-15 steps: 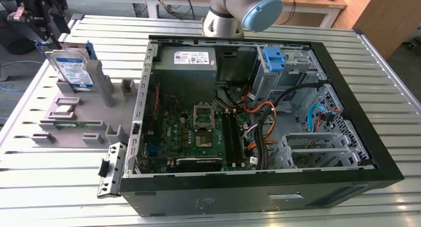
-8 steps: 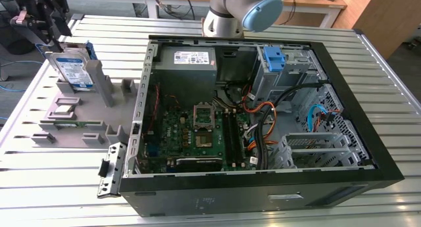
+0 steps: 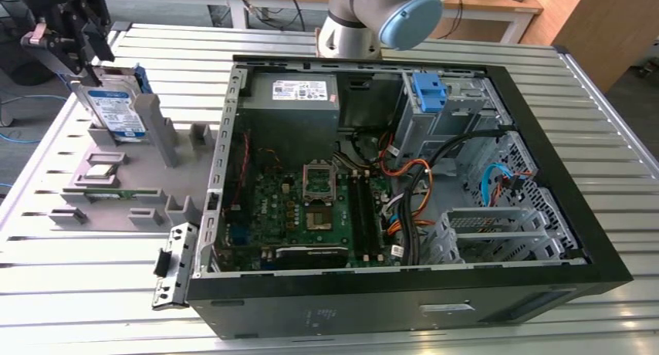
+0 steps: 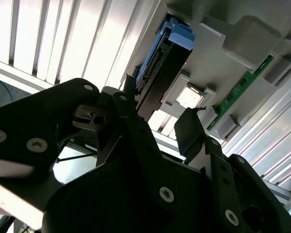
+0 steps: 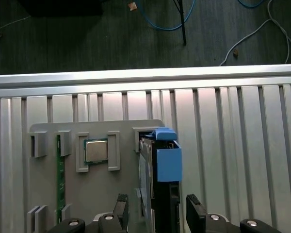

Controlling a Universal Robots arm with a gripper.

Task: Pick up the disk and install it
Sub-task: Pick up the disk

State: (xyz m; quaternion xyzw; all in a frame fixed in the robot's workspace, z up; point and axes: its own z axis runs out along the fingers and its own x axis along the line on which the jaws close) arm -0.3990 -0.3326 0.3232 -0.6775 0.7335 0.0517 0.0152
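On the slatted metal table [image 3: 92, 266], at the exterior view's left, sat a grey fixture tray [image 3: 185, 177] with slots. Contents: the disk [image 3: 113, 114] stood on edge in a tall slot at the tray's far end; a square processor chip [image 3: 100, 172] lay flat in a pocket nearer the camera; a green memory stick [image 3: 108, 193] lay in a groove just beside the chip. At the exterior view's right lay a black computer case [image 3: 412, 282], open side up. Inside it: green motherboard [image 3: 309, 204], grey power-supply box [image 3: 293, 92] at the far corner, a lone blue bracket [image 3: 427, 89] in the drive cage, orange and blue cables [image 3: 495, 177] loose near the metal cage.

Arm [image 3: 376, 19]: grey-and-blue joint showed behind the case's far wall. Gripper [image 3: 91, 71] hung over the tray's far end, pointed down, at the disk's top edge. In the first wrist view the gripper [image 5: 156, 201] straddled the disk [image 5: 160, 165], one black finger [image 5: 122, 208] on each side, jaws spread, gaps visible to both faces, nothing clamped. The second wrist view agreed: gripper [image 4: 157, 99] spread around the end of the disk [image 4: 162, 63], with processor chip [image 4: 189, 97] and memory stick [image 4: 240, 87] on the fixture tray [image 4: 218, 58] beyond.

Disk look: silver metal body, white-and-blue label on the face, blue plastic bracket clipped round its edge, upright, seated in the tray, not lifted.
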